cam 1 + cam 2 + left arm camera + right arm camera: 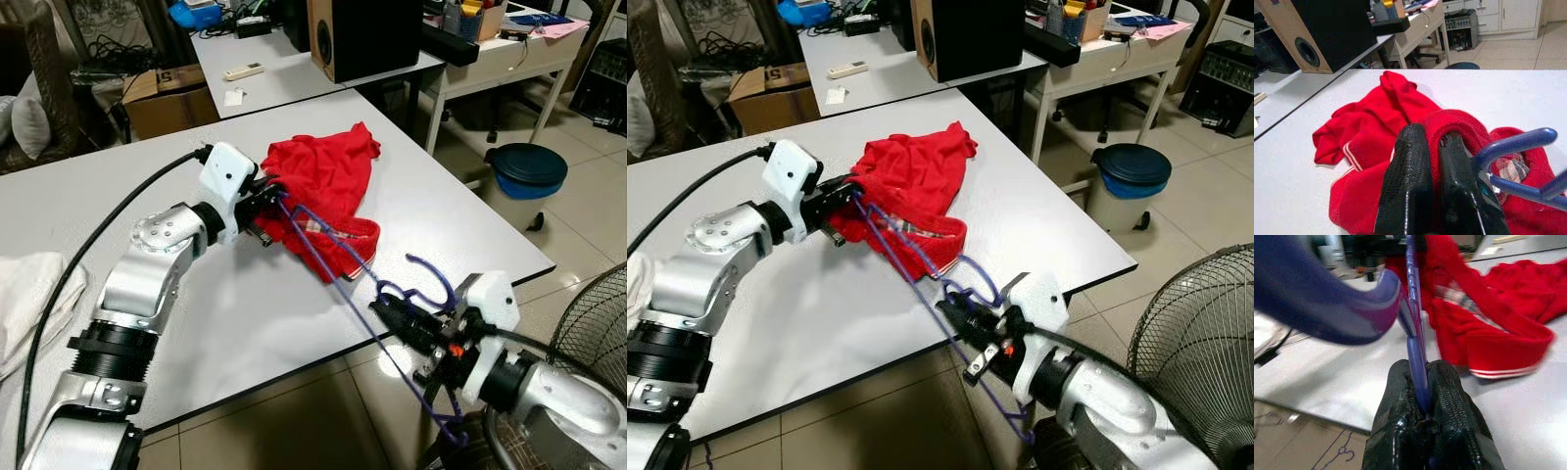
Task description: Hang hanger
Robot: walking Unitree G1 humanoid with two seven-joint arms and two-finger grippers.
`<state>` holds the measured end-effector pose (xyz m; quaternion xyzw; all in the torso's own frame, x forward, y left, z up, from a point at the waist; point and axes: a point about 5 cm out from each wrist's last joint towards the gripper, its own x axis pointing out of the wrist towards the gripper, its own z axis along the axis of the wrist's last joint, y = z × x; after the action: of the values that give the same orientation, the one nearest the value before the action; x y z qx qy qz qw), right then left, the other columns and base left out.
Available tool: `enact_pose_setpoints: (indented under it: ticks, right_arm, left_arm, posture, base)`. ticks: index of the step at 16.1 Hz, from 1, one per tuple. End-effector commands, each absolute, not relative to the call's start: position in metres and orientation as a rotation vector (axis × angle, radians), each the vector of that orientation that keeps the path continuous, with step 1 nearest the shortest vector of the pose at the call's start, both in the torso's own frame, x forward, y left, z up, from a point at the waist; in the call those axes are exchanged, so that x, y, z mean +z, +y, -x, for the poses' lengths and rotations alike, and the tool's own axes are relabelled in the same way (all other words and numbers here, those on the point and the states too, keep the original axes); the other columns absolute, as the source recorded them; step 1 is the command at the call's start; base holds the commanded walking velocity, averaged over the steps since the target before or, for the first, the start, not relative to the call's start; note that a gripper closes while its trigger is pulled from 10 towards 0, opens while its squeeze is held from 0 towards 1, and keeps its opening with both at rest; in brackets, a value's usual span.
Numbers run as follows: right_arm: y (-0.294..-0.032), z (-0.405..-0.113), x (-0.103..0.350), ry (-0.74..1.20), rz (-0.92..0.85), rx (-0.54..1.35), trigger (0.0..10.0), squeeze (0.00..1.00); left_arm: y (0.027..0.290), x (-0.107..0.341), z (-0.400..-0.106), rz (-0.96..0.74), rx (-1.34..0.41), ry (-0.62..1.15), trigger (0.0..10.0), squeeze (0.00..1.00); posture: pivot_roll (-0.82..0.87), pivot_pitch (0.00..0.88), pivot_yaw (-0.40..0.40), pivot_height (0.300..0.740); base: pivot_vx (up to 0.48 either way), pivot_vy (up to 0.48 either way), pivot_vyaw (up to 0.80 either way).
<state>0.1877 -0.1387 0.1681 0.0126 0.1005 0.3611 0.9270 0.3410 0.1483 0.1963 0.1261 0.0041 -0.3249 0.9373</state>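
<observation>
A red garment [328, 171] lies crumpled on the white table [98, 186]. My left gripper [266, 201] is at the garment's left edge, shut on a fold of the red collar [1449, 122]. A purple hanger [323, 261] slants from that collar down past the table's front edge. Its far end [1513, 144] sits in the cloth beside my left fingers [1405, 181]. Off the table's front right, my right gripper [387, 311] is shut on the hanger [1418, 347] just below its hook [431, 269].
A floor fan [593, 323] stands close behind my right arm. A blue bin [527, 166] sits on the tiled floor to the right. White cloth [29, 294] lies on the table's left. A speaker [367, 34] stands on the far desk, a cardboard box [167, 93] on the floor to its left.
</observation>
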Motion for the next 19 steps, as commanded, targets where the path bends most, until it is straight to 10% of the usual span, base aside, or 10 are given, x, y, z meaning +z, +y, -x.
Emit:
enact_pose_setpoints:
  ticks: [1,6,13,19]
  right_arm:
    - [-0.14,-0.192,0.168,0.216,-0.035,0.715,10.0,0.0]
    - [-0.15,-0.187,0.129,0.505,-0.133,0.603,10.0,0.0]
    - [-0.163,-0.194,0.144,0.43,-0.307,0.413,10.0,0.0]
    - [-0.155,-0.189,0.16,0.396,-0.269,0.53,10.0,0.0]
  left_arm:
    - [0.14,0.206,-0.337,-0.26,-0.713,-0.043,0.0,0.0]
    - [0.143,0.235,-0.333,-0.235,-0.677,-0.203,0.0,0.0]
    - [0.155,0.251,-0.336,-0.24,-0.532,-0.34,0.0,0.0]
    - [0.164,0.213,-0.36,-0.148,-0.274,-0.129,0.0,0.0]
  posture:
    - [-0.12,0.0,0.124,0.74]
    - [-0.11,0.0,0.107,0.74]
    - [-0.17,0.0,0.096,0.74]
    - [-0.18,0.0,0.085,0.74]
  base:
    - [0.0,0.0,0.0]
    - [0.0,0.0,0.0]
    - [0.0,0.0,0.0]
    - [0.0,0.0,0.0]
